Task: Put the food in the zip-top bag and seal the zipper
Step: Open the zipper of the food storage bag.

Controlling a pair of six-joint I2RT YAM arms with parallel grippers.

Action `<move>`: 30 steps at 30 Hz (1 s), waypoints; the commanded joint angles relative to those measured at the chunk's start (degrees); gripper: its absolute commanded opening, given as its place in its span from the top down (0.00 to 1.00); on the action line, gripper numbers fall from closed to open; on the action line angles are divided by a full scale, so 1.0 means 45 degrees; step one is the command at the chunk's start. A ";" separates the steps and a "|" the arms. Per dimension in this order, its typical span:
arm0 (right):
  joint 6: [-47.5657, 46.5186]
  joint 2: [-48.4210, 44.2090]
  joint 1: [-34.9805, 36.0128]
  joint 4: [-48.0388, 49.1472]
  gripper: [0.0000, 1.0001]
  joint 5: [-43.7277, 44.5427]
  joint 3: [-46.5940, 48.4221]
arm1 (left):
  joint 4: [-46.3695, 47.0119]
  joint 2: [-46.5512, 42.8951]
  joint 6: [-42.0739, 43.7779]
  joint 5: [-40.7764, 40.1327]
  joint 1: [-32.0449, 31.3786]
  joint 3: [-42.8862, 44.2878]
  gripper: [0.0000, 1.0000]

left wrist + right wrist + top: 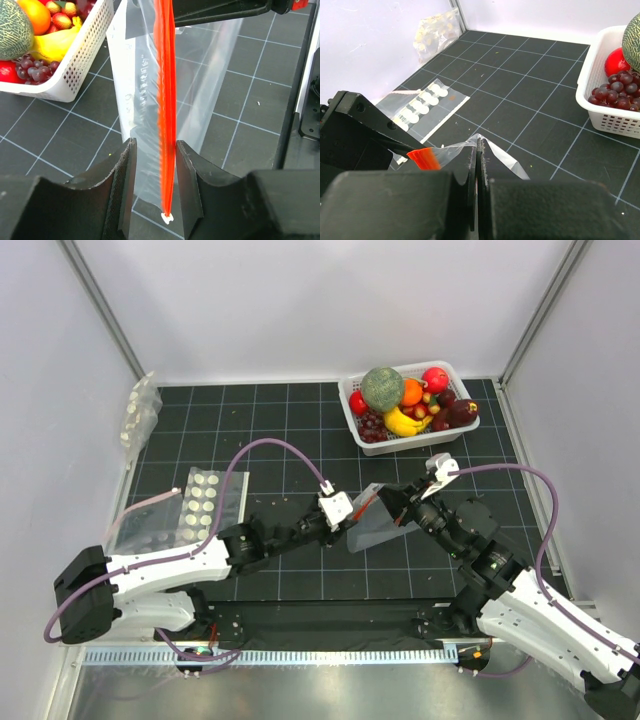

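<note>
Bright, evenly lit from above; only faint shadows on the table [300, 430]. Mild sheen on the zip-top bag [215, 85], zipper [166, 100] red oversaturated; near left claw [155, 150] slightly soft.

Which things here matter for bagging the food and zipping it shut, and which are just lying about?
For the job: zip-top bag, zipper, pack of white discs, left claw, right claw.
Lying about: green melon, banana, grapes, red balls, orange ball.

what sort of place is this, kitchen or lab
Probably a robot lab cell: white enclosure walls around a black gridded mat, a left arm and right arm bolted at its edge, a white basket of toy fruit.
</note>
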 commanded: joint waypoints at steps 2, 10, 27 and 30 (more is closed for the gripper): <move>0.0025 -0.0164 0.0000 0.0488 0.99 -0.0169 0.0496 | 0.0895 -0.0167 0.0010 -0.0151 -0.0053 0.0387 0.59; 0.0024 -0.0164 0.0000 0.0488 0.99 -0.0208 0.0496 | 0.0915 -0.0480 -0.0165 0.0064 -0.0034 0.0269 0.50; 0.0083 -0.0027 0.0000 0.0468 0.99 -0.0267 0.0535 | 0.0876 0.0047 -0.0088 0.0010 -0.0073 0.0503 0.31; 0.0220 0.0031 -0.0020 0.0468 0.99 -0.0247 0.0574 | 0.0934 0.0145 0.0049 -0.0326 -0.0092 0.0484 0.25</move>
